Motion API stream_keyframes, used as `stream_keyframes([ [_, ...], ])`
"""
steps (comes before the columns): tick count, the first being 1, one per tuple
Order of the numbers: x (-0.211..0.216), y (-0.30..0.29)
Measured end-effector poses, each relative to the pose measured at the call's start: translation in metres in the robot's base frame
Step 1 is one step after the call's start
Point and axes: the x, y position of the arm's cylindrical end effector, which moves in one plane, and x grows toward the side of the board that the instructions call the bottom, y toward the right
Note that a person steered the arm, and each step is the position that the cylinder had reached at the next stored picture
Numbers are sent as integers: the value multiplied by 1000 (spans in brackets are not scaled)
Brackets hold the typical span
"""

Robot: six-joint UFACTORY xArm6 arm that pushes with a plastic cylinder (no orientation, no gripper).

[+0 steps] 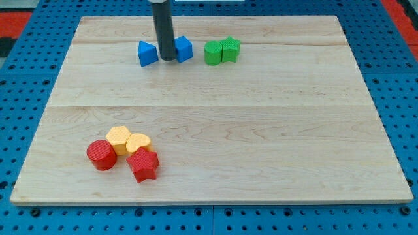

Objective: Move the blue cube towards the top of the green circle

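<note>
The blue cube point(184, 48) sits near the view's top, left of centre. My tip point(168, 59) rests right against its left side, between it and a blue triangular block point(147, 53). The green circle point(213, 53) lies a short way to the right of the blue cube, with a small gap between them. A green star-like block point(230, 49) touches the green circle's right side.
At the view's lower left is a cluster: a red cylinder point(101, 155), a yellow hexagon-like block point(119, 139), a yellow heart point(138, 143) and a red star point(143, 164). The wooden board point(261, 130) is ringed by blue pegboard.
</note>
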Motion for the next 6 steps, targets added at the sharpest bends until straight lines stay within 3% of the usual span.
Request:
stream_keyframes([
  [2, -34, -13],
  [6, -18, 42],
])
